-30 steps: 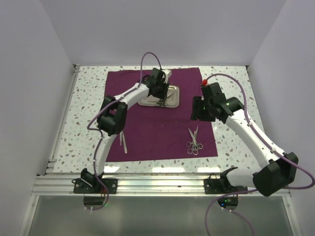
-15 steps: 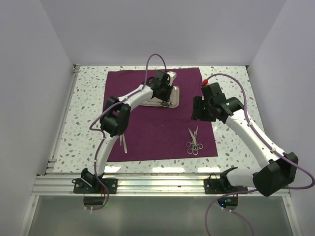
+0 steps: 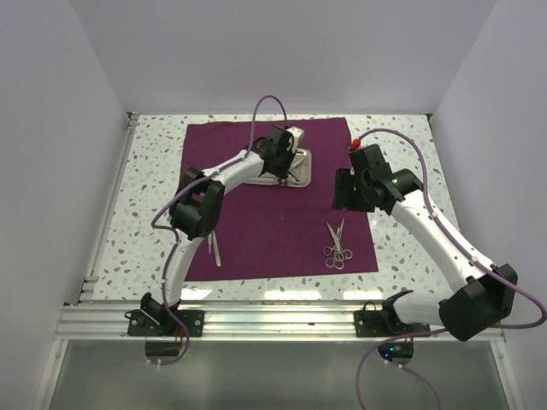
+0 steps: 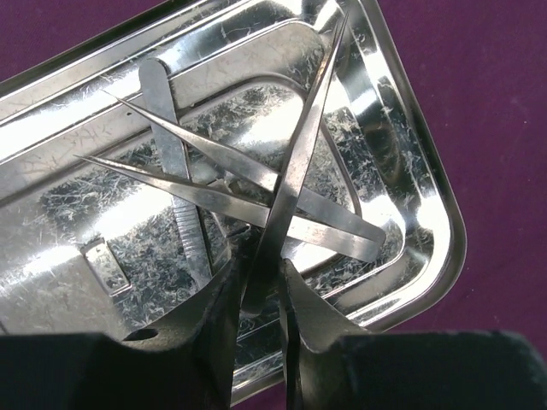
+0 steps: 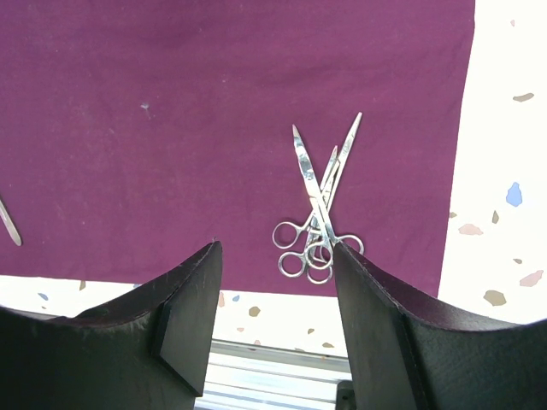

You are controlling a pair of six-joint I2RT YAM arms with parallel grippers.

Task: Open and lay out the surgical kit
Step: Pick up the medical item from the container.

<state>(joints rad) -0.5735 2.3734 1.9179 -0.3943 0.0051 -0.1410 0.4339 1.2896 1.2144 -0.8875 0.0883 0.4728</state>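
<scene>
The maroon cloth (image 3: 256, 231) lies spread flat on the table. The steel tray (image 3: 301, 181) sits on its far middle. My left gripper (image 3: 279, 171) is low over the tray, closing on a slim steel instrument (image 4: 299, 162) whose tip points to the tray's far rim (image 4: 444, 222). Crossed tweezers (image 4: 222, 184) and a flat probe (image 4: 171, 154) lie in the tray under it. My right gripper (image 3: 346, 198) is open and empty, hovering above the cloth's right part. Three pairs of ring-handled scissors (image 3: 336, 243) lie crossed on the cloth, seen between its fingers (image 5: 316, 205).
Another slim instrument (image 3: 214, 246) lies on the cloth's near left; its tip shows in the right wrist view (image 5: 7, 220). The speckled tabletop (image 3: 402, 145) surrounds the cloth. A metal rail (image 3: 273, 320) runs along the near edge. White walls enclose the sides.
My left wrist has shifted a little to the right over the tray and stayed low there. The right arm, scissors and cloth have not moved.
</scene>
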